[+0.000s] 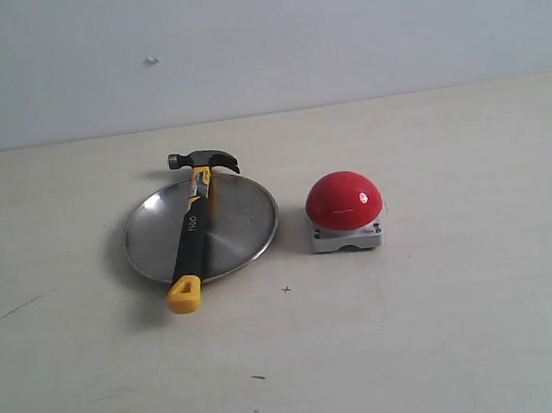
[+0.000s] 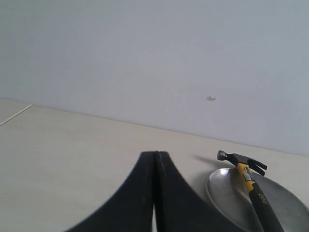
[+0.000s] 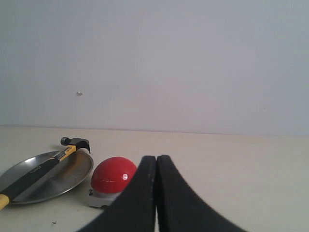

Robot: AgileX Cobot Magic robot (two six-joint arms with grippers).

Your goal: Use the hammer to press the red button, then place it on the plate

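The hammer [image 1: 195,233] lies across the silver plate [image 1: 243,221], its dark head past the far rim and its yellow butt end over the near rim. The red button [image 1: 344,201] sits on its grey base just right of the plate. Neither gripper shows in the exterior view. In the left wrist view my left gripper [image 2: 155,153] is shut and empty, well short of the plate [image 2: 227,193] and hammer [image 2: 251,186]. In the right wrist view my right gripper [image 3: 156,157] is shut with nothing in it; the red button [image 3: 112,175], plate [image 3: 67,176] and hammer [image 3: 46,166] lie beyond it.
A pale tabletop [image 1: 472,323] runs back to a plain light wall [image 1: 335,28]. A few small dark marks dot the near table [image 1: 286,289].
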